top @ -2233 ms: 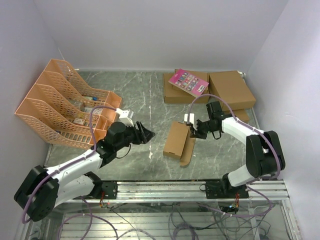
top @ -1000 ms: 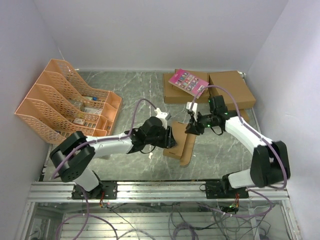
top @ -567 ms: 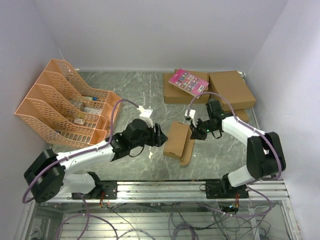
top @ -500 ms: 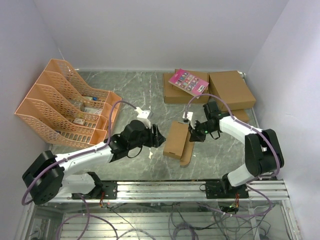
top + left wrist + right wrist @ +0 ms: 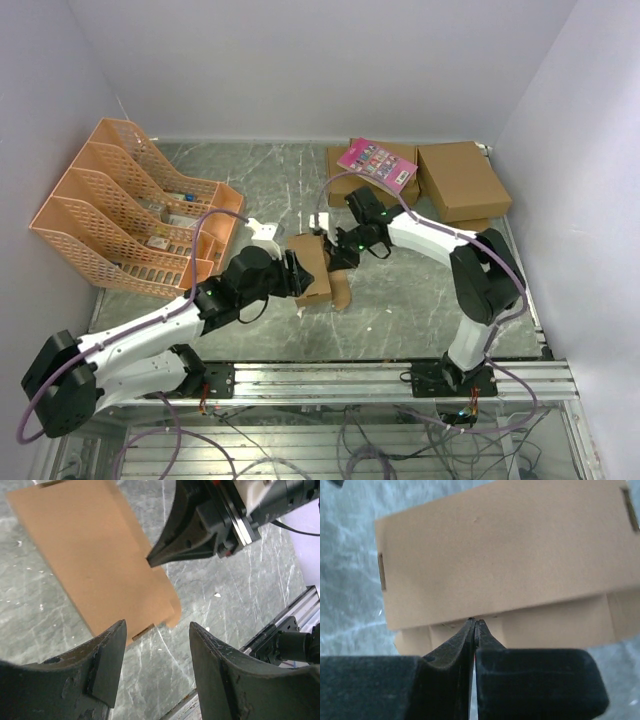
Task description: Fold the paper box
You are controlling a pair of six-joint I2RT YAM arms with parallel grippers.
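Left hand [image 5: 156, 628]: I am hovering it spread over the brown thin-cardboard box [image 5: 95, 555].
Right hand [image 5: 474, 622]: pressed together, I am touching its edge.

The left gripper [image 5: 156, 630] stands parted (quite wide), the right gripper [image 5: 474, 622] pinched tight.

The paper box [image 5: 313, 263] has slid left toward the left gripper [image 5: 292, 274], which now stands slightly less open, and the right gripper [image 5: 336, 250] has followed, jaws closed at its edge.
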